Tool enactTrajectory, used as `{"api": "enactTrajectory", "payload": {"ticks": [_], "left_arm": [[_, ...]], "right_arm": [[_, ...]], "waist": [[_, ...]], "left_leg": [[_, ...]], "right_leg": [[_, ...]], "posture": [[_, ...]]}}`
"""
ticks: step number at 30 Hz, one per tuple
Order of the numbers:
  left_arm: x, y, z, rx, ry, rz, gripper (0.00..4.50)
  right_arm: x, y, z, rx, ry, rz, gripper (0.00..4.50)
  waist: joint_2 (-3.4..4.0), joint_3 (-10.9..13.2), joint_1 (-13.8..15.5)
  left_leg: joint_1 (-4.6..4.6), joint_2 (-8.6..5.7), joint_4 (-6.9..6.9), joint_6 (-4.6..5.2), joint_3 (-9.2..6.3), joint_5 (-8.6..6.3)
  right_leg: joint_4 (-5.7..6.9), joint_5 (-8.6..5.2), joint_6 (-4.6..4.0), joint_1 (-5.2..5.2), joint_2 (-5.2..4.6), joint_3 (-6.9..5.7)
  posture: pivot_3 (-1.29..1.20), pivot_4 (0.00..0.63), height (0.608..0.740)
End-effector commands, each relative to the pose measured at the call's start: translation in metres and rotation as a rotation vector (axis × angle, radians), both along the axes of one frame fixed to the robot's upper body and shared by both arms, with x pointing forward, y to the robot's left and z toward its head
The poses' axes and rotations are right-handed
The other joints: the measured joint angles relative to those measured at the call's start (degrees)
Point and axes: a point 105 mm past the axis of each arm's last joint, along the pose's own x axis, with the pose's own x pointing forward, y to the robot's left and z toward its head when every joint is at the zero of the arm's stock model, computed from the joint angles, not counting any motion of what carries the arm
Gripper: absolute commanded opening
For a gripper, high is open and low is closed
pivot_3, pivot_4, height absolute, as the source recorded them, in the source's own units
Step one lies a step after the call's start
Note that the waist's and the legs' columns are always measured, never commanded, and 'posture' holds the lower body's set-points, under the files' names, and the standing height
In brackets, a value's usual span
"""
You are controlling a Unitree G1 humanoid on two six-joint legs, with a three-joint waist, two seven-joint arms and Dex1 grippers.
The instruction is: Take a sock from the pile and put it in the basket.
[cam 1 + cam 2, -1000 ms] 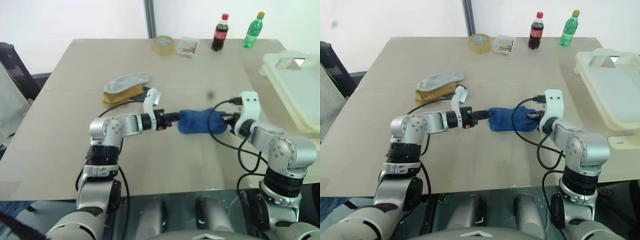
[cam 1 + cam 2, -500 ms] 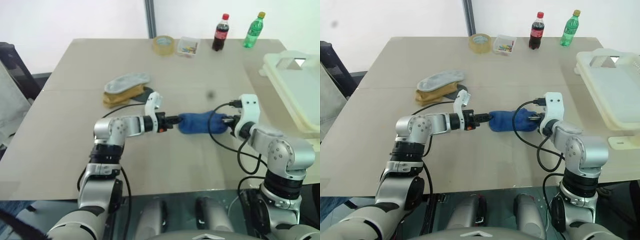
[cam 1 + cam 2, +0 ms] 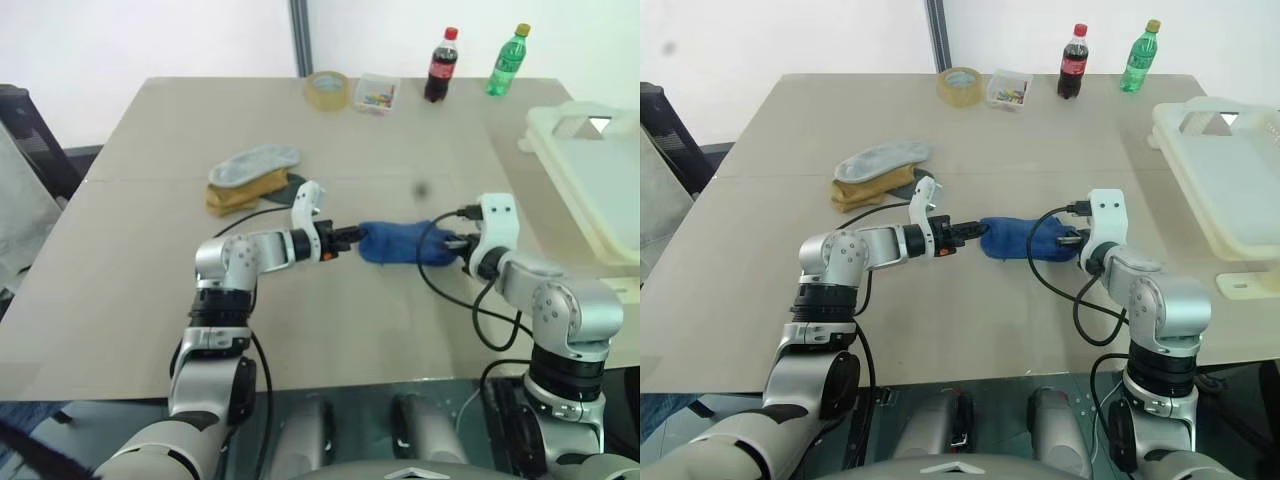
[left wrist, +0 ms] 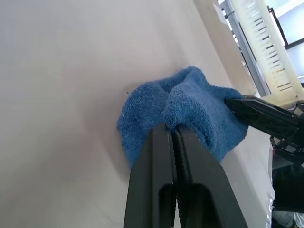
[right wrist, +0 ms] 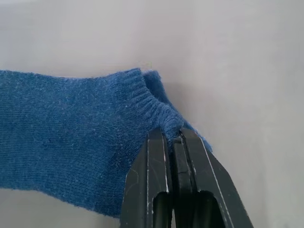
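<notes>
The blue sock (image 3: 400, 243) lies stretched on the table's middle, held at both ends. My left gripper (image 3: 354, 238) is shut on its bunched left end; the left wrist view shows the fingers (image 4: 161, 156) pinching a fold of the sock (image 4: 190, 104). My right gripper (image 3: 456, 243) is shut on the ribbed cuff (image 5: 152, 107) at the right end. The pile (image 3: 250, 178), a grey sock lying on a mustard-yellow one, sits to the back left of the left gripper. The cream basket (image 3: 552, 150) stands at the table's right edge, right of the right gripper.
At the table's far edge stand a roll of tape (image 3: 327, 90), a small clear box (image 3: 376, 93), a cola bottle (image 3: 441, 66) and a green bottle (image 3: 507, 62). Black cables loop from both wrists over the table. A dark chair (image 3: 30, 140) stands off the left side.
Both grippers keep their hold on the sock, which stays where it was. The left arm's elbow has drifted slightly to the right.
</notes>
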Motion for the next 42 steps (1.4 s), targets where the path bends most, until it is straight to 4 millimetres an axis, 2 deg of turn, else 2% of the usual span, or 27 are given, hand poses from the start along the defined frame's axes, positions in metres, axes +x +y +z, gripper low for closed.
{"api": "enactTrajectory", "payload": {"ticks": [1,18,21,23,27,31,33,34,38,42], "left_arm": [[0.002,-0.002,0.019,-0.043,-0.065,-0.011,0.13],[0.008,-0.015,0.009,-0.010,-0.048,-0.029,0.13],[0.008,-0.016,0.007,-0.008,-0.044,-0.029,0.00],[0.008,-0.015,0.005,-0.004,-0.043,-0.026,0.00],[0.007,-0.014,0.004,0.002,-0.042,-0.030,0.00],[0.007,-0.014,0.003,0.007,-0.041,-0.033,0.00],[0.006,-0.016,0.002,0.007,-0.042,-0.038,0.00],[0.005,-0.018,0.002,0.014,-0.047,-0.047,0.00],[0.005,-0.019,0.001,0.020,-0.050,-0.054,0.00],[0.005,-0.017,0.000,0.033,-0.045,-0.052,0.00]], "right_arm": [[0.002,-0.001,0.018,0.000,-0.070,-0.009,0.00],[-0.002,-0.005,0.001,-0.003,-0.021,-0.037,0.00],[-0.003,-0.007,-0.001,-0.016,-0.017,-0.037,0.96],[-0.003,-0.008,-0.002,-0.022,-0.017,-0.037,1.96],[-0.002,-0.011,0.003,-0.037,-0.039,-0.063,3.58],[0.004,-0.010,0.021,-0.041,-0.131,-0.052,3.58],[0.010,-0.001,0.035,-0.068,-0.241,0.006,3.58],[0.011,0.005,0.036,-0.105,-0.276,0.049,3.58],[0.011,0.018,0.017,-0.222,-0.296,0.168,3.58],[0.012,0.027,0.002,-0.199,-0.299,0.223,3.58]], "waist": [[0.00,0.0,0.0],[0.00,0.0,0.0],[0.00,0.0,0.0],[0.00,0.0,0.0],[0.00,0.0,0.0],[0.00,0.0,0.0],[0.00,0.0,0.0],[0.00,0.0,0.0],[-0.01,0.0,0.0],[-0.01,0.0,0.0]], "left_leg": [[0.00,0.00,0.00,0.00,-0.01,0.00],[-0.01,-0.01,0.00,-0.01,0.00,0.00],[-0.01,-0.01,0.00,-0.01,-0.01,0.00],[-0.01,-0.01,0.00,-0.01,-0.01,0.00],[-0.01,-0.01,0.00,0.00,-0.01,0.00],[-0.01,-0.01,0.00,-0.01,0.00,0.00],[-0.01,-0.02,0.00,-0.01,-0.01,0.00],[-0.01,-0.02,0.00,-0.01,-0.01,0.00],[0.00,-0.04,-0.01,-0.01,-0.01,0.00],[0.00,-0.04,-0.01,-0.02,0.02,0.02]], "right_leg": [[0.00,0.00,0.00,0.00,0.00,0.00],[0.00,0.00,0.00,0.00,0.00,0.00],[0.02,0.00,0.00,0.00,0.00,0.00],[0.02,0.00,0.00,0.00,0.00,0.00],[0.01,0.00,0.00,0.00,0.00,0.00],[0.02,0.00,0.00,0.00,0.00,0.00],[0.02,0.00,0.00,0.00,0.00,0.00],[0.01,0.00,0.00,0.00,0.00,0.00],[0.00,0.00,0.01,0.00,0.00,0.00],[-0.01,0.00,0.01,0.00,0.00,0.03]], "posture": [[0.00,0.150,0.740],[0.00,0.150,0.740],[0.00,0.150,0.740],[0.00,0.150,0.740],[0.00,0.150,0.740],[0.00,0.150,0.740],[0.00,0.150,0.740],[0.00,0.150,0.740],[0.00,0.150,0.740],[0.00,0.150,0.740]]}}
